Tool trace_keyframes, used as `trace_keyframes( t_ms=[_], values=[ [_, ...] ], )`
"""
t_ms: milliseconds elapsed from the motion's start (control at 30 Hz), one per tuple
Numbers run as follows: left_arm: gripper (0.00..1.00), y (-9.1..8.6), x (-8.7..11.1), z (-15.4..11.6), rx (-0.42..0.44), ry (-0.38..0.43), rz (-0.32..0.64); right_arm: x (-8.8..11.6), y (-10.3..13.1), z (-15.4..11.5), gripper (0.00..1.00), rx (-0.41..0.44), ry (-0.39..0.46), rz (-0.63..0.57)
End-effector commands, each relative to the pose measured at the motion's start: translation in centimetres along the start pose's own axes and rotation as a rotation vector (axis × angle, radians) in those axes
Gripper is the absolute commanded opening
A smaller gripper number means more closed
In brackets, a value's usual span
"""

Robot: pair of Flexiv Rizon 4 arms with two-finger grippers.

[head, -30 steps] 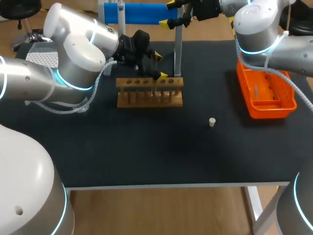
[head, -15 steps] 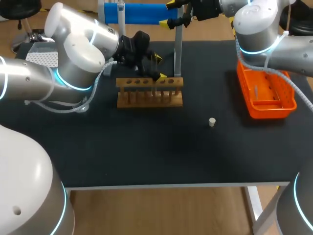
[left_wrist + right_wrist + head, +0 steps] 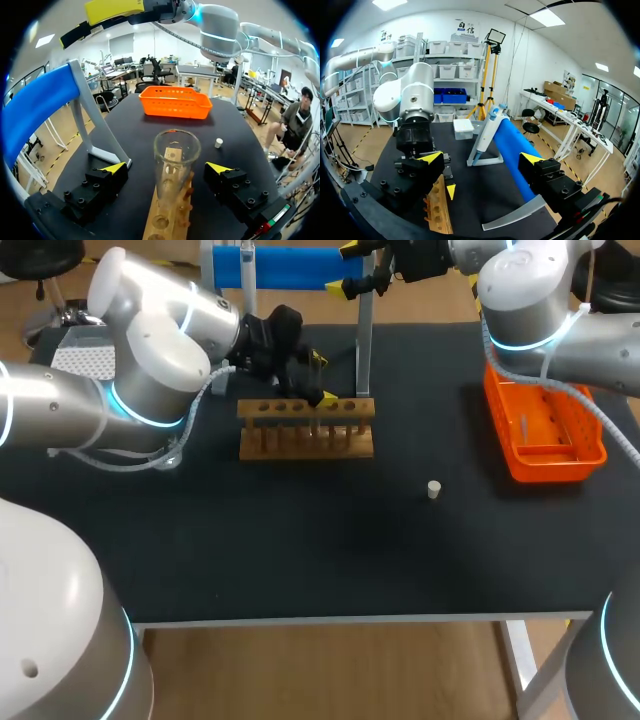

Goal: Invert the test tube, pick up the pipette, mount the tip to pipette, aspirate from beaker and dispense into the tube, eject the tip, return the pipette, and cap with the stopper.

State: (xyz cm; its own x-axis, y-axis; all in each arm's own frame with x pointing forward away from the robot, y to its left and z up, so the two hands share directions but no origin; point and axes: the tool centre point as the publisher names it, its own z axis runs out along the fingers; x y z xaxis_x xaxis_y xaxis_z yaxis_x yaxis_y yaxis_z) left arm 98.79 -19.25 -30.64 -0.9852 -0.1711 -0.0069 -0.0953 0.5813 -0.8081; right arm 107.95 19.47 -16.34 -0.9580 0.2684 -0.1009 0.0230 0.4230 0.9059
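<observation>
Standing upright, mouth up, test tube (image 3: 177,165) between wide left claw (image 3: 166,168), right claw (image 3: 481,158) wide

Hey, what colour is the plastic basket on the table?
The basket is bright orange, and it shows best in the head view.

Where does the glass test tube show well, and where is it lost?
Left wrist view: the test tube is clear, its rim catching light, the rack showing through it. Head view: it nearly vanishes against the black table by the left gripper.
</observation>
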Motion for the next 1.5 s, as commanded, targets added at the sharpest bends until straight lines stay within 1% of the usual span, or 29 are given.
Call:
trace_keyframes(
  t_ms=[33,667,700,733,833,900,933,1000,1033,1067,1100,1167,1267,1300,1333,1500],
  values=[
    [1.00,-0.1,0.1,-0.1,-0.002,-0.001,-0.001,0.0,0.1,-0.1,1.00,0.003,0.002,0.000],
    [1.00,-0.1,0.1,-0.1,-0.002,-0.001,-0.001,0.0,0.1,-0.1,1.00,0.003,0.002,0.000],
    [1.00,-0.1,0.1,-0.1,-0.002,-0.001,-0.001,0.6,0.0,-1.1,1.00,0.008,0.002,-0.020],
    [1.00,-0.1,0.1,-0.1,-0.002,-0.001,-0.001,0.8,-0.1,-1.7,1.00,0.014,-0.002,-0.033],
    [1.00,-0.1,0.1,-0.1,-0.002,-0.001,-0.001,2.1,-0.6,-5.1,1.00,0.020,-0.025,-0.036],
    [1.00,-0.1,0.1,-0.1,-0.002,-0.001,-0.001,3.4,-1.1,-8.0,1.00,0.015,-0.037,-0.040],
    [1.00,-0.1,0.1,-0.1,-0.002,-0.001,-0.001,4.1,-1.4,-9.5,1.00,0.025,-0.055,-0.046],
    [1.00,-0.1,0.1,-0.1,-0.002,-0.001,-0.001,5.4,-1.9,-11.9,1.00,0.019,-0.070,-0.041],
    [1.00,-0.1,0.1,-0.1,-0.002,-0.001,-0.001,6.4,-2.4,-13.5,1.00,0.022,-0.084,-0.034],
    [1.00,-0.1,0.1,-0.1,-0.002,-0.001,-0.001,7.0,-2.8,-14.5,1.00,0.024,-0.095,-0.030],
    [1.00,-0.1,0.1,-0.1,-0.002,-0.001,-0.001,8.2,-3.5,-16.1,1.00,0.021,-0.103,-0.018],
    [1.00,-0.1,0.1,-0.1,-0.002,-0.001,-0.001,9.6,-4.4,-17.7,1.00,0.027,-0.111,-0.008],
    [1.00,-0.1,0.1,-0.1,-0.002,-0.001,-0.001,12.6,-6.8,-20.5,1.00,0.035,-0.121,0.023],
    [1.00,-0.1,0.1,-0.1,-0.002,-0.001,-0.001,12.8,-7.4,-20.8,1.00,0.037,-0.126,0.028],
    [1.00,-0.1,0.1,-0.1,-0.002,-0.001,-0.001,13.9,-8.3,-21.6,1.00,0.039,-0.132,0.038],
    [1.00,-0.1,0.1,-0.1,-0.002,-0.001,-0.001,17.1,-11.8,-23.4,1.00,0.048,-0.152,0.092]
  ],
)
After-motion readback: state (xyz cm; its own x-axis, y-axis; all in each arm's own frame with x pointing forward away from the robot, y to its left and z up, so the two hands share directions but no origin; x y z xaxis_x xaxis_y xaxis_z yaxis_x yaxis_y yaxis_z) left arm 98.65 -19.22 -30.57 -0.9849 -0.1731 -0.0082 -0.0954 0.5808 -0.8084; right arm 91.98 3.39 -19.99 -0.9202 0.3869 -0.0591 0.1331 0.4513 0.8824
